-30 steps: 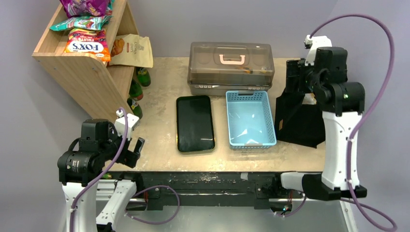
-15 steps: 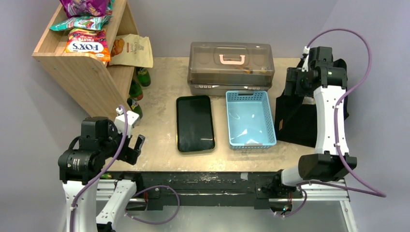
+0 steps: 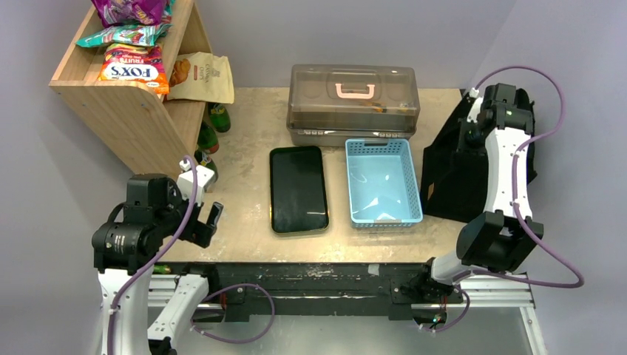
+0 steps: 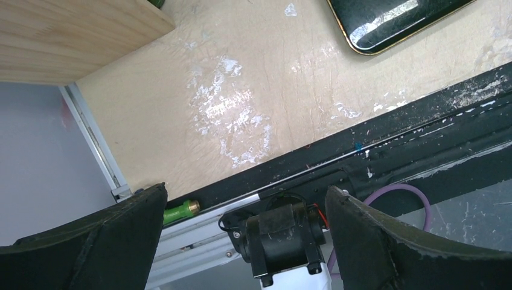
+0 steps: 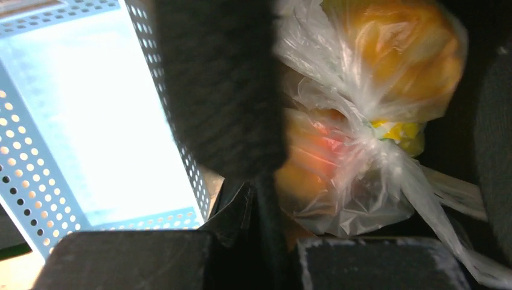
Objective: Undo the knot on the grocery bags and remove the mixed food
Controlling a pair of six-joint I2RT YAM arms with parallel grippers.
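Lavender walls are closing in a beige counter [image 3: 244,148], with both arms bolted at its near edge. By the near-left corner the left arm [image 3: 148,225] is hovering, the left jaws standing wide apart over bare surface and holding nothing. Its wrist view is showing the counter's near edge and a corner of the black tray [image 4: 398,18].

Beyond, mid-counter, the tray and a blue basket [image 3: 382,181] are lying side by side, probably waiting to receive the food. At the right edge the right arm [image 3: 503,170] is reaching into a black bag [image 3: 451,185]. The right jaws are closed together and seemingly pinching its fabric rim to hold it open.

From above, nothing inside is showing. The right wrist view is revealing the clear plastic bag [image 5: 362,193] sitting inside the black one, its knot [image 5: 377,145] whitish and bunched, with orange fruit [image 5: 392,48] pressing against the film. Along the far edge a lidded box [image 3: 352,103] and a wooden shelf [image 3: 126,111] are standing.
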